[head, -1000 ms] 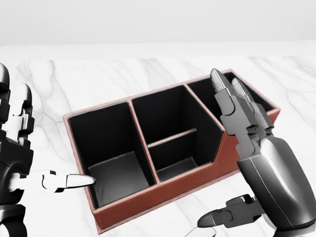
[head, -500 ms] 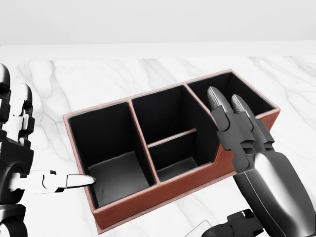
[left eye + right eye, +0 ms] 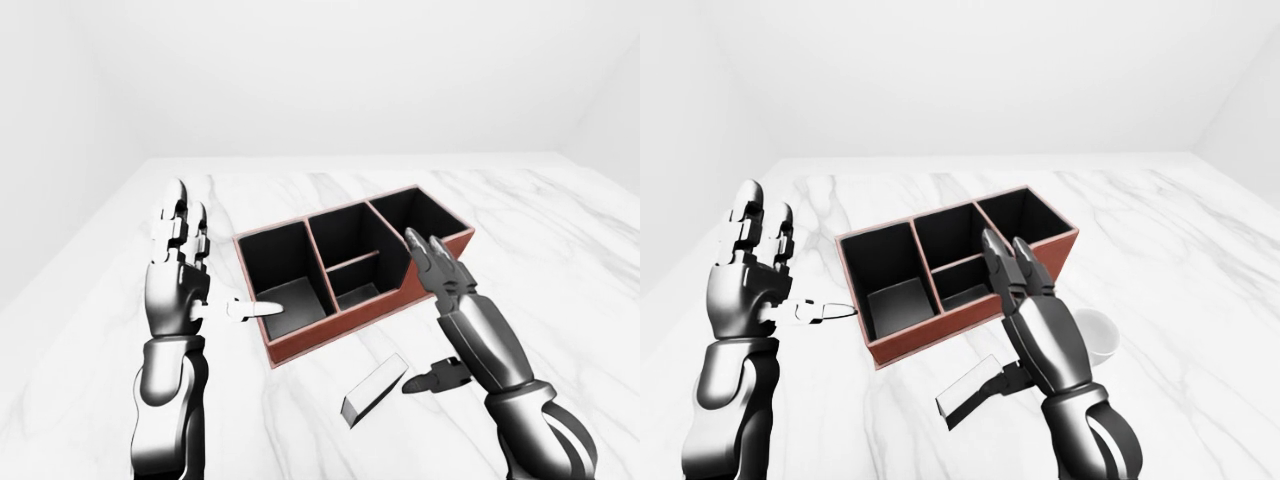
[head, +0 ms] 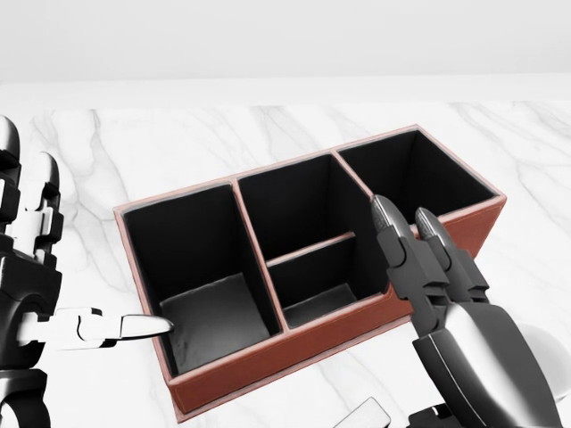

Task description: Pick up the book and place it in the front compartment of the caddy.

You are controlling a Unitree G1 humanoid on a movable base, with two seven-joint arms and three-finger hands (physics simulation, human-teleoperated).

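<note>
While the red-brown caddy (image 3: 350, 270) sits on the marble table (image 3: 560, 260), the book (image 3: 375, 389) lies flat just below it in the left-eye view, outside every compartment. Right hand (image 3: 447, 300) hovers to the right of the book, fingers spread, thumb near its end. Left hand (image 3: 180, 275) stands open beside the caddy's left wall, thumb at its rim. A white cup (image 3: 1095, 335) sits right of the caddy.
</note>
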